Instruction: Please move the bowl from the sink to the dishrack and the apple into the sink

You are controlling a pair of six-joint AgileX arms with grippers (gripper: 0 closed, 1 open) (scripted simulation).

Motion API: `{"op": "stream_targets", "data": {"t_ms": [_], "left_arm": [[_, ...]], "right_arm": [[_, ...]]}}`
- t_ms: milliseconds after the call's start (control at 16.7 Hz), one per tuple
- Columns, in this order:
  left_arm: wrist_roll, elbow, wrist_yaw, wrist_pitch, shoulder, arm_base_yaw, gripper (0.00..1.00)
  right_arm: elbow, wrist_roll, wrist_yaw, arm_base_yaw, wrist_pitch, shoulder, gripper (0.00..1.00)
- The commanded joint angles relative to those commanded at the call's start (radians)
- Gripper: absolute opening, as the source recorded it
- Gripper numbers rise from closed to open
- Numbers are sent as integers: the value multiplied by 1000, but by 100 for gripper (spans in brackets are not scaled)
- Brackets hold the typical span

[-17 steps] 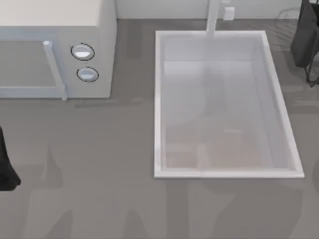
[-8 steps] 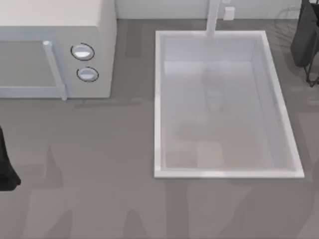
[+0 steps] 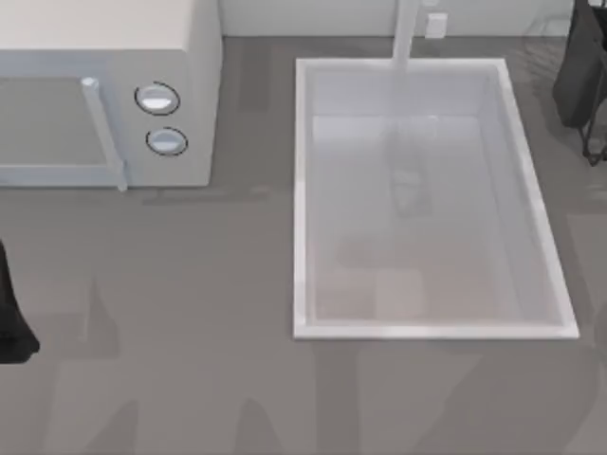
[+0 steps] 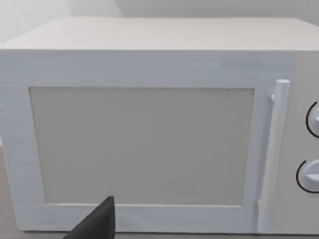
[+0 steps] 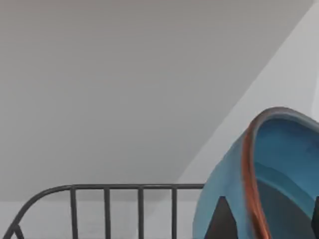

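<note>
The large white rectangular sink (image 3: 302, 190) with its pale grey floor lies well apart from both arms. The right gripper (image 5: 264, 219), by the table's far right corner, grips the glossy teal-blue bowl (image 5: 224, 184) by its reddish rim, just beside the dark wire dishrack (image 5: 107, 204). The left gripper (image 4: 97, 224) faces the white microwave (image 4: 149, 59); whether its fingers are apart, I cannot tell.

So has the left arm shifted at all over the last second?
No. The left arm sits at the same spot on the table's left edge, below the microwave.
</note>
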Motion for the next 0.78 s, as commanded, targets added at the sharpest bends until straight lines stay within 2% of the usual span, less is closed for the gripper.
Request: {"op": "stream_targets", "data": {"t_ms": [300, 780], "left_arm": [[0, 0, 0, 0, 0, 0, 100], [0, 0, 0, 0, 0, 0, 100]], "right_arm": [[0, 0, 0, 0, 0, 0, 98], [0, 0, 0, 0, 0, 0, 100]]}}
